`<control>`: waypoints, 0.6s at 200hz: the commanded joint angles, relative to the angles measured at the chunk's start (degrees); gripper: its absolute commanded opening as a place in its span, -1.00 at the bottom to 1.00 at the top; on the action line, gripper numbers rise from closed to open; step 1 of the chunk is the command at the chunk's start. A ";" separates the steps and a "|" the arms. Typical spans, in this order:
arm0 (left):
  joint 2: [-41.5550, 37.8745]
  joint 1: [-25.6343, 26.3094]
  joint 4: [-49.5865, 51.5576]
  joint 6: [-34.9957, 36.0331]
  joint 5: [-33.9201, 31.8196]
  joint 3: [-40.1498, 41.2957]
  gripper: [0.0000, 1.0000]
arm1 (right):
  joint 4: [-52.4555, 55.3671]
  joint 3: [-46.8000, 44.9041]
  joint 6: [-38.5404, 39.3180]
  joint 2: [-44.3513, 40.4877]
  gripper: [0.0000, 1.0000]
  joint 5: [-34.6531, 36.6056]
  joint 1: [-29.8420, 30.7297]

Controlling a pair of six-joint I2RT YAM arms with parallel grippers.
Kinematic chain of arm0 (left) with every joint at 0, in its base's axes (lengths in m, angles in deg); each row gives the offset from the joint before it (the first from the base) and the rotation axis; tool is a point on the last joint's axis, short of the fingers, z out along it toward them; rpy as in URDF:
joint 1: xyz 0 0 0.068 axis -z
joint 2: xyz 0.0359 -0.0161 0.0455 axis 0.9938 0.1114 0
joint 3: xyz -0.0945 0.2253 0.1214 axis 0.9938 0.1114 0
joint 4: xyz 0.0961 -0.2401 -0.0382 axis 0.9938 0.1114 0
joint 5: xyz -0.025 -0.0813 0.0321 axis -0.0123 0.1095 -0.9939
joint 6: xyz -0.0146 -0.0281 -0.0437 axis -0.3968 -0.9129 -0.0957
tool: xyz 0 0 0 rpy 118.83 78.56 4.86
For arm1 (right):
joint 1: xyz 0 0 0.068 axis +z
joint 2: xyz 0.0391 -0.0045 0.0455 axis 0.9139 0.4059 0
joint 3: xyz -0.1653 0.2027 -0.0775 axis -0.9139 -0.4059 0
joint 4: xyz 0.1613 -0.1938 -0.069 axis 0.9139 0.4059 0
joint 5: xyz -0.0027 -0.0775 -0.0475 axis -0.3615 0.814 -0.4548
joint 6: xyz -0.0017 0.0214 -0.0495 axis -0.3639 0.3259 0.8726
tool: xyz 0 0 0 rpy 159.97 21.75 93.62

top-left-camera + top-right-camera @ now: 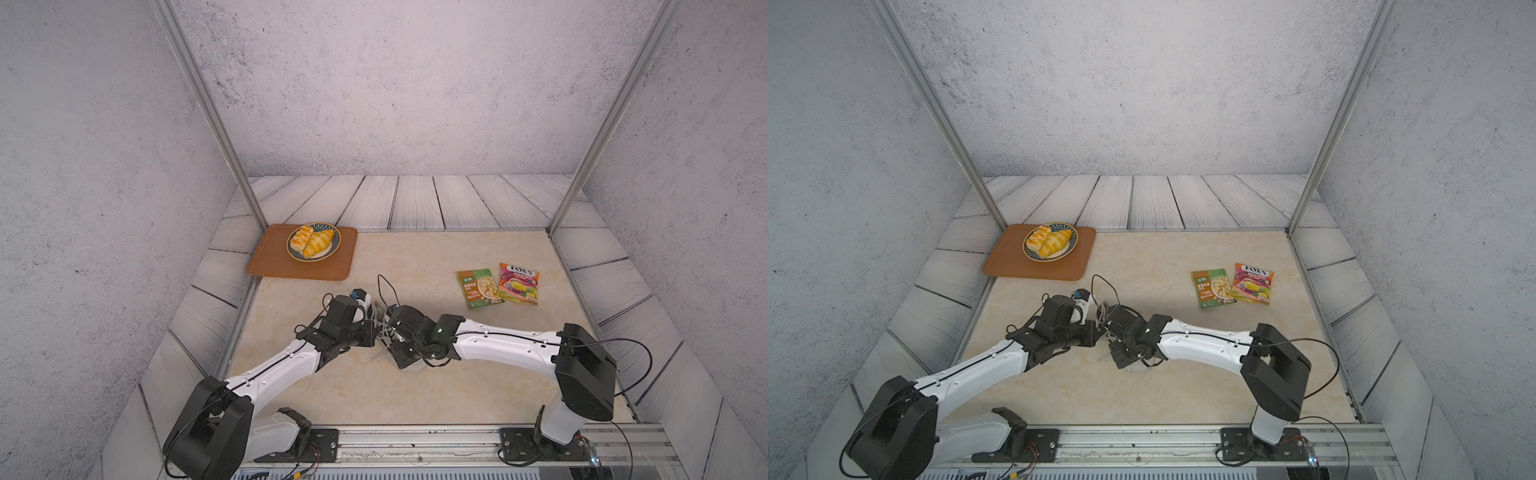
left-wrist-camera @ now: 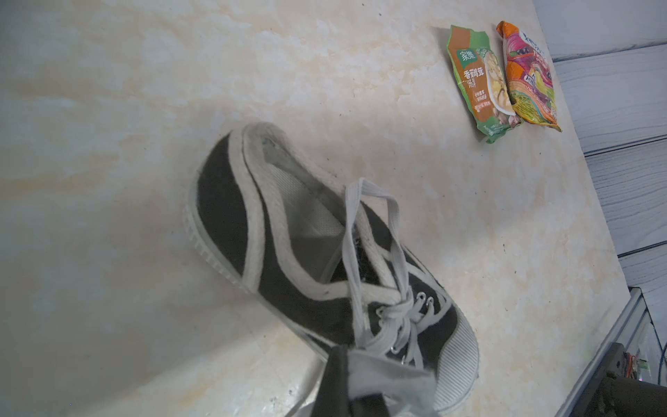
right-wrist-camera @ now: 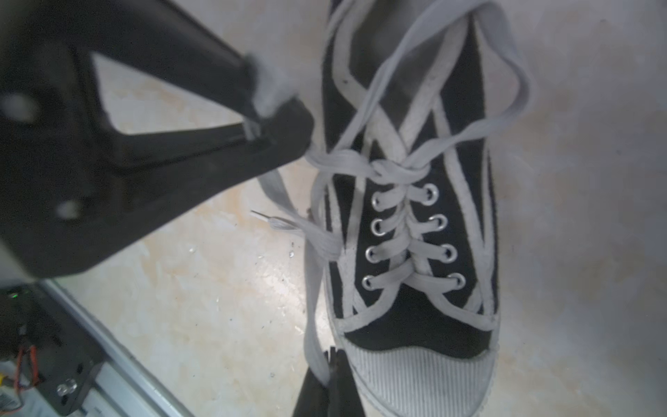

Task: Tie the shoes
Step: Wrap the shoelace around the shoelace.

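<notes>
Firmly — left fingers (image 3: 216,169), right fingers (image 3: 317,400) pinch laces (image 3: 397,169).

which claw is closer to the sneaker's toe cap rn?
Right. Right claw grips a lace right beside the toe cap; left claw pinches another lace strand off to the side, up by the knot.

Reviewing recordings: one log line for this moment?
stage: mid-tie | left gripper: shut on lace | right gripper: shut on lace | shoe: first knot crossed
</notes>
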 commanded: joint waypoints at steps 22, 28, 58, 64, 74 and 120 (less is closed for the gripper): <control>-1.07 -0.45 -0.32 0.69 0.74 -0.14 -1.00 | 2.77 1.54 3.90 -3.03 -1.00 -6.50 -0.44; -1.33 -0.46 -0.11 0.66 0.62 -0.24 -1.00 | 3.14 1.62 4.28 -3.14 -1.00 -6.80 -0.69; -2.85 -0.47 1.64 -0.07 -1.99 -0.71 -0.97 | 5.22 1.80 6.08 -4.70 -1.00 -9.00 -2.44; -3.10 -0.47 1.96 -0.16 -2.35 -0.93 -0.97 | 5.53 1.80 6.56 -4.98 -1.00 -9.87 -2.83; -3.58 -0.47 2.02 -0.38 -2.57 -1.17 -0.97 | 6.08 1.89 7.17 -5.43 -1.00 -10.91 -3.56; -3.90 -0.42 2.34 -0.98 -3.74 -2.86 -0.98 | 8.02 3.01 11.64 -4.99 -1.00 -20.52 -5.59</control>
